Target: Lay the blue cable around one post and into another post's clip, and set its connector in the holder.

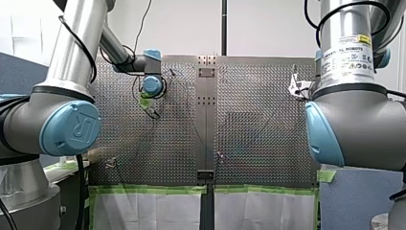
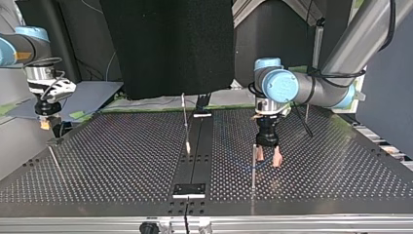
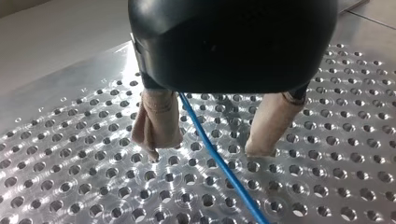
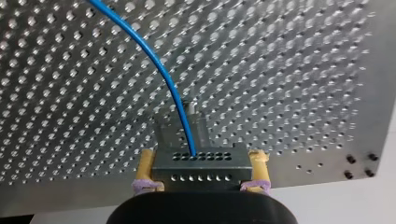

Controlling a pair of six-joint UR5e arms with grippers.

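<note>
My left arm stretches in low over the perforated table (image 2: 122,146) with its wrist bent straight down. My right arm hangs at the top view's far left, at the table's edge.

A thin upright post (image 2: 253,163) stands just beside the left gripper (image 2: 269,160), and a second post (image 2: 185,122) stands near the table's middle, well apart from it.

The left gripper's beige pads (image 3: 156,123) are spread wide, tips low over the holes. The blue cable (image 3: 219,163) runs between them, and neither pad touches it.

The right gripper (image 4: 202,157) is the busy one: its yellow pads are clamped on both sides of the grey connector (image 4: 201,168). The cable comes out of the connector's top and curves away across the table.
</note>
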